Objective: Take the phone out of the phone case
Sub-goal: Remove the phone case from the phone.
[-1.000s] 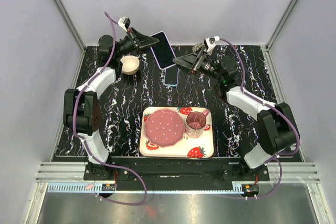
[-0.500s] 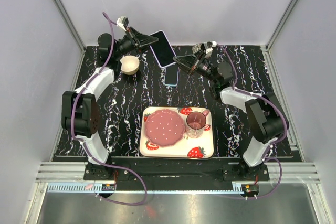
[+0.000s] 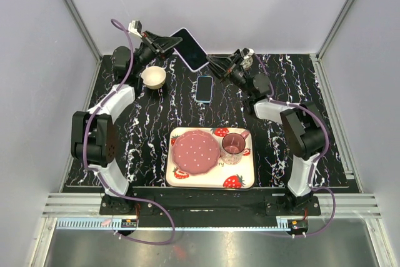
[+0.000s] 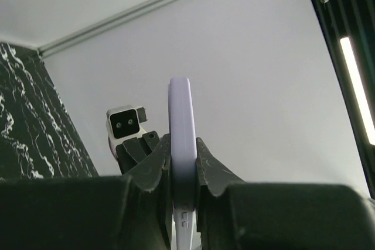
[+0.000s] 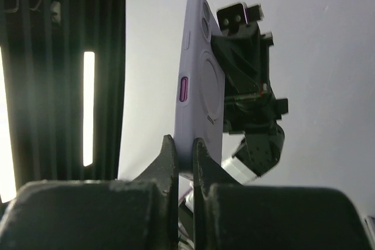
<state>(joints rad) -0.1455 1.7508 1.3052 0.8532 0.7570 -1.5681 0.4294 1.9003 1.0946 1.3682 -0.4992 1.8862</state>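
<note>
The lilac phone (image 3: 189,48) is held in the air at the back of the table, dark screen up, tilted. My left gripper (image 3: 177,42) is shut on its left edge and my right gripper (image 3: 209,60) is shut on its lower right corner. The left wrist view shows the phone (image 4: 180,115) edge-on between the shut jaws of the left gripper (image 4: 182,144). The right wrist view shows the phone's back (image 5: 199,86) clamped by the right gripper (image 5: 185,144). Another phone with a light sky-blue edge lies flat on the table below, apart from the phone and both grippers.
A cream bowl (image 3: 154,77) stands at the back left under the left arm. A strawberry-print tray (image 3: 212,186) sits near the front centre with a pink plate (image 3: 196,152) and a pink glass cup (image 3: 234,146) on it.
Both grippers have lifted the phone up and toward the back left. The other phone, partly covered by the held one before, now lies fully uncovered on the table.
</note>
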